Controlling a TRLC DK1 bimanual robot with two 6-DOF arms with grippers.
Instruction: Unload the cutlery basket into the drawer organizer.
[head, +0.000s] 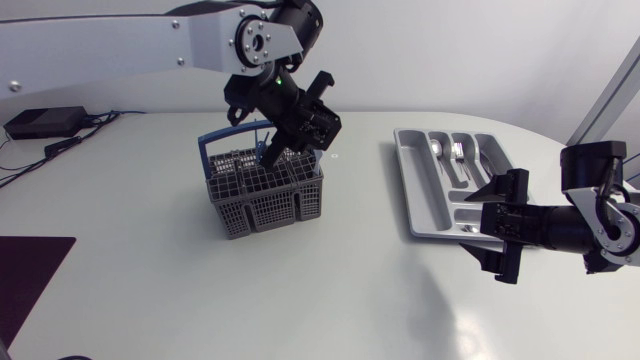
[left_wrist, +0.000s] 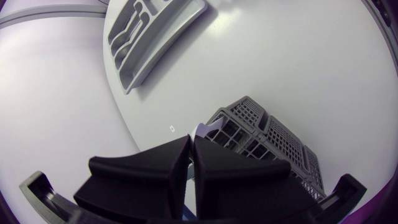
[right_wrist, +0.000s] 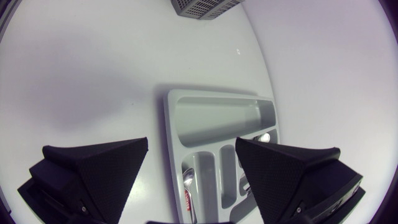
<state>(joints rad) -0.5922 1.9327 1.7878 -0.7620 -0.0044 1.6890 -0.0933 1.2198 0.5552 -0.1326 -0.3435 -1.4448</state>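
Left tool (head: 278, 150) clenched, dipping into cutlery basket (head: 265, 200); right tool (head: 490, 230) released (fingers wide) at drawer organizer (head: 415, 190), well apart from basket.

Robot lab, white table (head: 330, 280), left arm (head: 120, 45), right arm (head: 560, 228), cabled box (head: 45, 122)

You're looking at a cutlery basket (head: 265, 190) showing as grey plastic lattice with a blue plastic handle (head: 230, 131). The drawer organizer (head: 420, 195) is gleaming faintly, smooth grey plastic, and the spoons (head: 440, 150) lying in it are glinting like polished metal. The left gripper (left_wrist: 191, 140) and right gripper (right_wrist: 191, 142) are showing matte black, and the table (head: 330, 290) is looking smooth, white and matt.
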